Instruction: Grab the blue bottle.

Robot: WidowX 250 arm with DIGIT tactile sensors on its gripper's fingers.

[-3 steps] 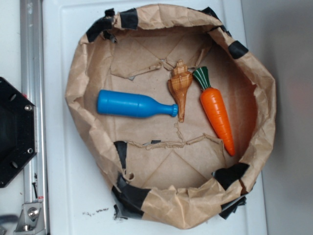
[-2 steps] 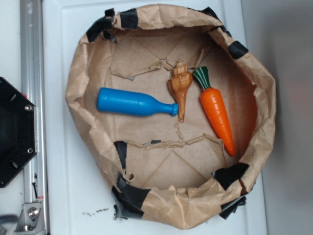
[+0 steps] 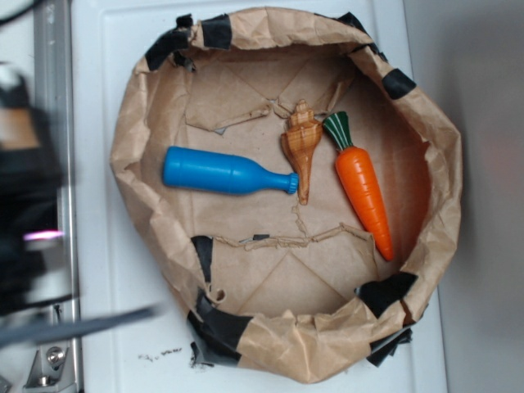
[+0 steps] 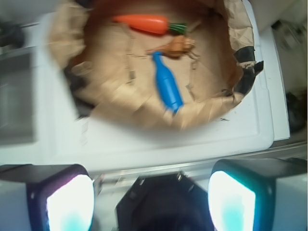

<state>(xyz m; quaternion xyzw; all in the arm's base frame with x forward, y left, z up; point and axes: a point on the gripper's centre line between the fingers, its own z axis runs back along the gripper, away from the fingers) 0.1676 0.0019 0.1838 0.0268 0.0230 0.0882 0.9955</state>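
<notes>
At far left, the blurred black robot arm (image 3: pixel 29 213) sits outside a round basin of crumpled brown paper with black tape patches (image 3: pixel 131 123). Inside, the smooth matte blue plastic bottle (image 3: pixel 225 173) lies on its side, its narrow neck touching a ridged brown spiral shell (image 3: pixel 302 147). Rightward lies a glossy orange toy carrot (image 3: pixel 364 190). The gripper (image 4: pixel 151 202) is spread wide, empty, well apart from the bottle.

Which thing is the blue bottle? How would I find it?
Look inside the crumpled brown paper bowl. On its left side lies the blue bottle, its narrow neck pointing at the brown shell. It is the only blue thing; the carrot is orange.
</notes>
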